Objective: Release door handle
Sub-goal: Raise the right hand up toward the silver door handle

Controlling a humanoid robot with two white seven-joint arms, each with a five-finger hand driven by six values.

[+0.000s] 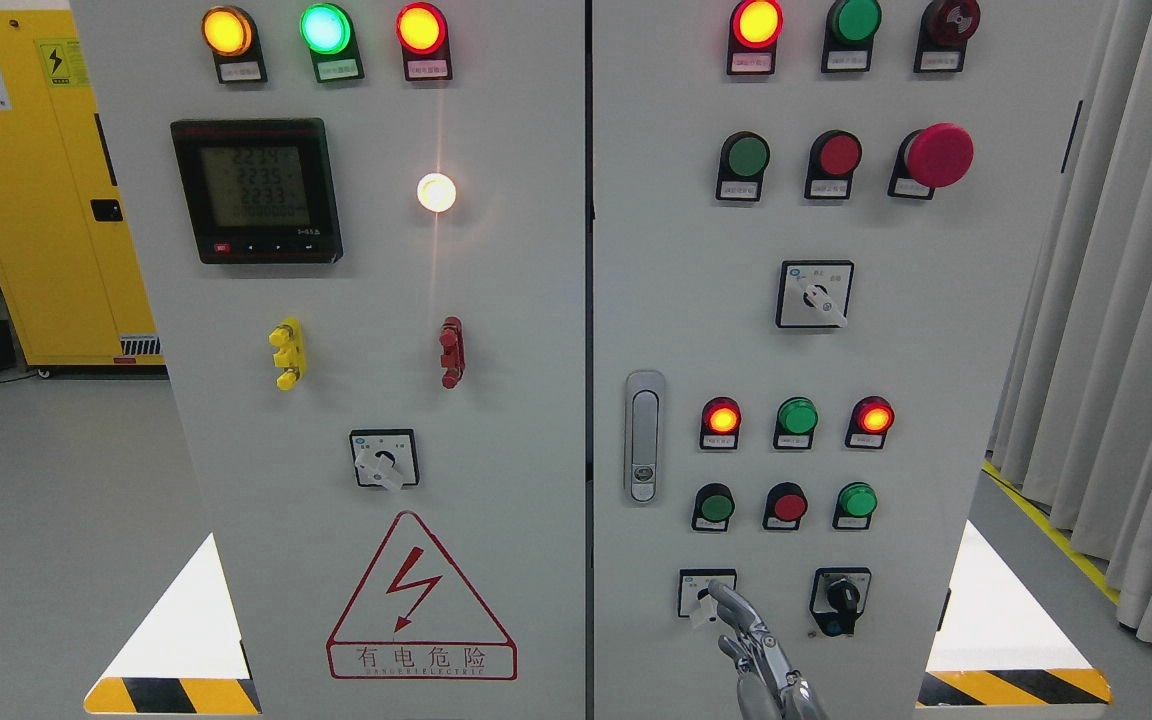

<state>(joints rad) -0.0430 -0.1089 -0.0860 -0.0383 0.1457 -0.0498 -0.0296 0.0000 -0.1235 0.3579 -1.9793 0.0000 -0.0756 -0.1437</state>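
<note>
At the bottom edge of the view, just right of the middle, my right hand (pixel 751 650) rises from below with one finger stretched up toward the small rotary switch (pixel 706 592) low on the right-hand cabinet door (pixel 936 350); its tip lies at or just before the knob, and I cannot tell whether it touches. The other fingers sit loosely apart and grasp nothing. My left arm is not in sight. Higher up, well apart from my hand, the door handle (pixel 644 436) lies flat in its recess near the door's left edge, beside the seam between the two doors. Its long axis runs straight up and down, with the lock barrel at the lower end. I judge the release still to be done: nothing of mine is on the handle, and the door looks shut. What the next move calls for, I think, is raising the hand toward the door handle without nudging the switch or the black selector (pixel 841 600) to its right
</note>
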